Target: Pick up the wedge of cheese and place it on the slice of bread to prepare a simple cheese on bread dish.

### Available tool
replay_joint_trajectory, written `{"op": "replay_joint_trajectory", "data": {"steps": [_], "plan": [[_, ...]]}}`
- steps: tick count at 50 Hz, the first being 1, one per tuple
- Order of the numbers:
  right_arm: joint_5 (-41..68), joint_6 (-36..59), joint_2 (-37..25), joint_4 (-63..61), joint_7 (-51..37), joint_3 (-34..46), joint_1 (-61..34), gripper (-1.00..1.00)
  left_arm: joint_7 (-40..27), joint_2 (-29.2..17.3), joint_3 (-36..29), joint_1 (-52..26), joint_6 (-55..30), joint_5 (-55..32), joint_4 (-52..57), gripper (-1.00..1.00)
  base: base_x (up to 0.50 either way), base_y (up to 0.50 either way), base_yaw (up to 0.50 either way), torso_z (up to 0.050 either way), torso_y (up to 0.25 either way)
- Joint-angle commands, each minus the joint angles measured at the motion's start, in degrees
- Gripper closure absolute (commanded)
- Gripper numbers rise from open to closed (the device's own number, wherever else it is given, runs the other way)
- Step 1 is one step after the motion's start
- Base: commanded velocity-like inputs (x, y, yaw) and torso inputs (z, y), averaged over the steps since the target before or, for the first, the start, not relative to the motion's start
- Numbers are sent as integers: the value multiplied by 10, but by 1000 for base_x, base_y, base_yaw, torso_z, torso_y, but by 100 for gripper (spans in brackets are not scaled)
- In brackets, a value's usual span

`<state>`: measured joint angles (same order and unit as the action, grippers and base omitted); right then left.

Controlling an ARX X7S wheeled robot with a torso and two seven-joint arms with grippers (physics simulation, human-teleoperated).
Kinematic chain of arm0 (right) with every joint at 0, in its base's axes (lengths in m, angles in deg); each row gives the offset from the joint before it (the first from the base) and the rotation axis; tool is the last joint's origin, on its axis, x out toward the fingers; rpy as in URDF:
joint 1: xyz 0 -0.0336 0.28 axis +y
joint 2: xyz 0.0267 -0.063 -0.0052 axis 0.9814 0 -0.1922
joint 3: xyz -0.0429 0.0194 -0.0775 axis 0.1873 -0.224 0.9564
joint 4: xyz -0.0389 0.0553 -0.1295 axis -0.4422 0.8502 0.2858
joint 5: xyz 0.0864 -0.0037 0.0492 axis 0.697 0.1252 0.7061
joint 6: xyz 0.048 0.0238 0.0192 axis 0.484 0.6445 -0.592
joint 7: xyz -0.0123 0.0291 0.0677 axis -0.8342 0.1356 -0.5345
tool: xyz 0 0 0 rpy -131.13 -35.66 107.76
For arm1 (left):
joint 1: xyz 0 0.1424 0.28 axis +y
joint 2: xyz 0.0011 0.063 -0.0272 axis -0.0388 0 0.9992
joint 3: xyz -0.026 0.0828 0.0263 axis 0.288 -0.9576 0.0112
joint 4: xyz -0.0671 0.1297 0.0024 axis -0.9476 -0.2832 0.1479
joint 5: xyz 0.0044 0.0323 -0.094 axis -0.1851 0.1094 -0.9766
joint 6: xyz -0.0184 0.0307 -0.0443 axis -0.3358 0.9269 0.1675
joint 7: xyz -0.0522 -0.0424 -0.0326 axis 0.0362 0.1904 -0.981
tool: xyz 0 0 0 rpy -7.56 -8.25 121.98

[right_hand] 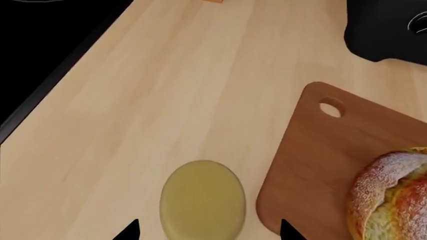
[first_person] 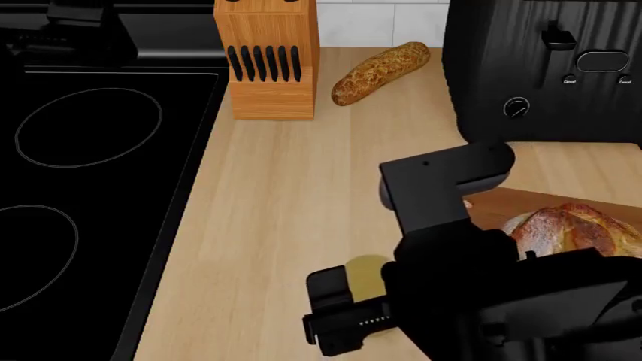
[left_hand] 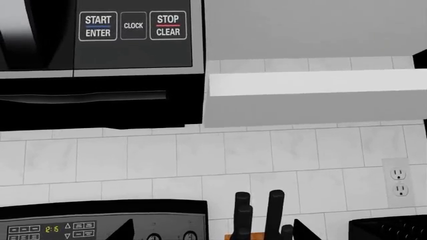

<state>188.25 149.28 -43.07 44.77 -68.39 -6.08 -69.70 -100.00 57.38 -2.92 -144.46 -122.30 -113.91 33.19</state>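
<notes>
Near the counter's front edge, the cheese (right_hand: 202, 200) sits right between the open tips of the right gripper (right_hand: 208, 231). Its side faces the board (right_hand: 320, 165) with the bread (right_hand: 393, 197). I cannot tell if the left gripper is open.

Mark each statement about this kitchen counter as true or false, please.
1. The cheese lies on the cutting board. False: it rests on the counter beside the board.
2. The loaf sits on the board. True.
3. The right gripper is shut on the cheese. False: its fingers stand open on either side of it.
4. A baguette lies between the knife block and the toaster. True.
5. The left wrist view shows the cheese. False: it shows a microwave and wall tiles.
</notes>
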Motion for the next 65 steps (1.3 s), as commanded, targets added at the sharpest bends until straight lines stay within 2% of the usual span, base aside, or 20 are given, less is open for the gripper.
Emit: {"op": "replay_joint_trajectory", "data": {"steps": [1,25,65], "plan": [[-52,5,12,19,50,11,-5,-100,-2,-2,-2,1,3,-1,0,-100,0,0,0,0,0],[-120,-18,10,35,129,27,15,-100,-6,-4,-5,0,7,-4,-1,-100,0,0,0,0,0],[-158,-41,6,53,175,55,14,-100,-11,-9,-10,-1,11,-11,-1,-100,0,0,0,0,0]]}}
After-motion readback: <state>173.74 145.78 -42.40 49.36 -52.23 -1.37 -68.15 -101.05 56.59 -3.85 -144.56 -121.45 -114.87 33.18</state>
